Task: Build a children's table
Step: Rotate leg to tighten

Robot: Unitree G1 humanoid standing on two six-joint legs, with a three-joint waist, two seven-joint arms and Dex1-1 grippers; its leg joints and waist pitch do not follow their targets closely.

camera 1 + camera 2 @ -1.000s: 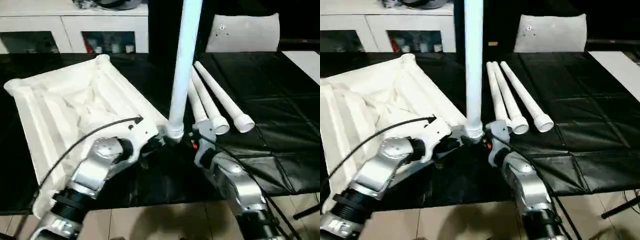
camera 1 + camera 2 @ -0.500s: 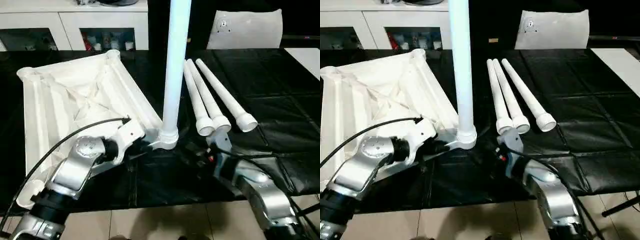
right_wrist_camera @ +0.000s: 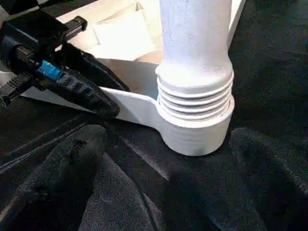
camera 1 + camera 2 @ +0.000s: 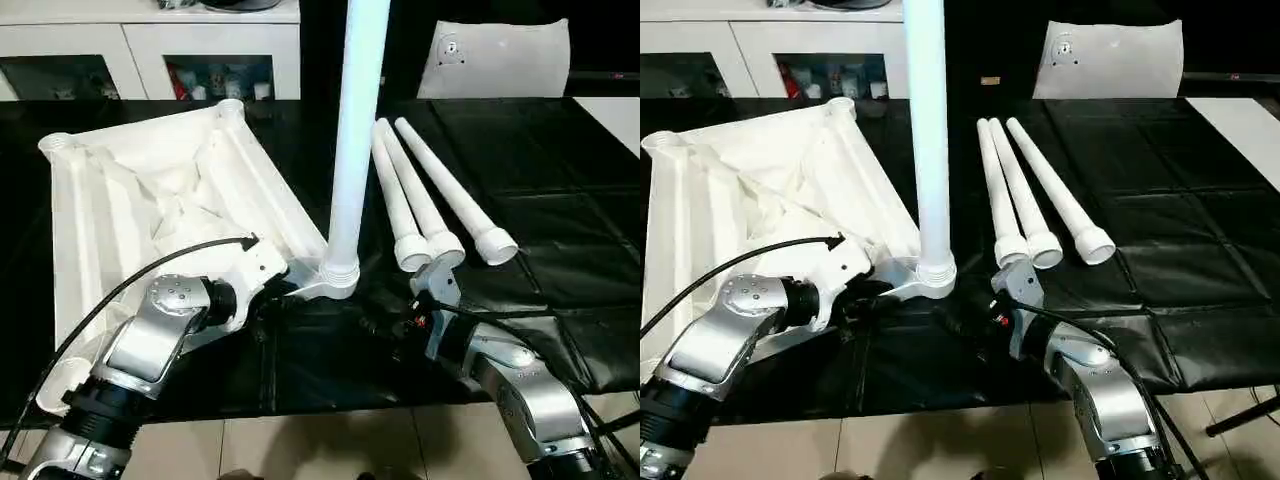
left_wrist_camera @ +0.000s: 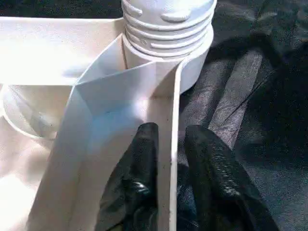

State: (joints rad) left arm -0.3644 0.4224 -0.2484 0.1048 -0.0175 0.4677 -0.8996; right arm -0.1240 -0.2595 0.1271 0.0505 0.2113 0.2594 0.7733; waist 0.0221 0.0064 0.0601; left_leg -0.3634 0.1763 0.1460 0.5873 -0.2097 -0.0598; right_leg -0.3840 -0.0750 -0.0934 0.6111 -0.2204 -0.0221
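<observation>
The white table top (image 4: 150,200) lies upside down on the left, with its ribs showing. One white leg (image 4: 355,130) stands upright in the near right corner socket (image 4: 338,280). My left gripper (image 5: 171,132) is shut on the top's thin rim wall just left of that socket, one black finger (image 5: 144,159) on each side of it. My right gripper (image 3: 168,139) is open in front of the socket, its fingers spread wide and apart from the leg. Three loose legs (image 4: 430,200) lie side by side to the right.
A black cover (image 4: 560,230) spreads over the work surface, whose front edge runs just below my forearms. A white cabinet with glass doors (image 4: 150,50) stands at the back left. A white cushion-like object (image 4: 495,60) sits at the back right.
My right gripper has drawn back from the base of the upright leg toward the front edge. The head view has shifted. The leg stays in its socket and my left gripper keeps its hold.
</observation>
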